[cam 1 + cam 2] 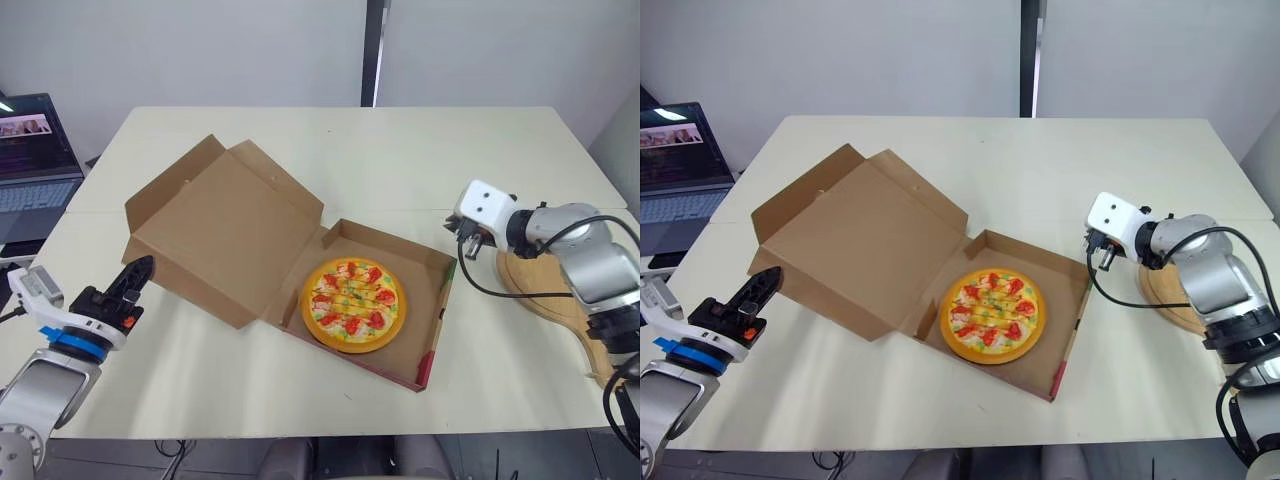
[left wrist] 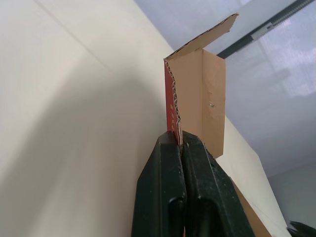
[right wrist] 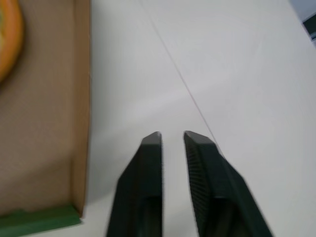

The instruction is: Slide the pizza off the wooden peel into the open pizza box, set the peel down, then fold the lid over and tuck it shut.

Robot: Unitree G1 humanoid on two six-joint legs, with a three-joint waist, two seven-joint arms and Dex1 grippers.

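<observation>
- The pizza box (image 1: 446,292) lies open on the table (image 1: 420,150), with its base toward my right side and its lid (image 1: 215,235) raised at a slant toward my left.
- The pizza (image 1: 353,303) sits inside the base, lying flat on the cardboard floor, near the front-left corner and well apart from the right wall.
- Apart from the pizza, I see only bare cardboard in the base. The lid's inner face is bare too, and its side flaps (image 2: 207,98) stand up along the edges.
- The wooden peel (image 1: 545,283) lies flat on the table to the right of the box, apart from it and partly hidden under my right arm. Nothing is on the part of it I can see.
- My left gripper (image 1: 145,265) is at the lid's front-left edge. Its two black fingers (image 2: 168,163) are pressed together with the lid's thin cardboard edge between them, and the corrugated edge of a flap rises right beyond their tips.
- My right gripper (image 3: 172,136) is over bare table just outside the box's right wall. Its fingers are parted by a narrow gap and hold nothing.
- A laptop (image 1: 35,150) stands open off the table's far left.
</observation>
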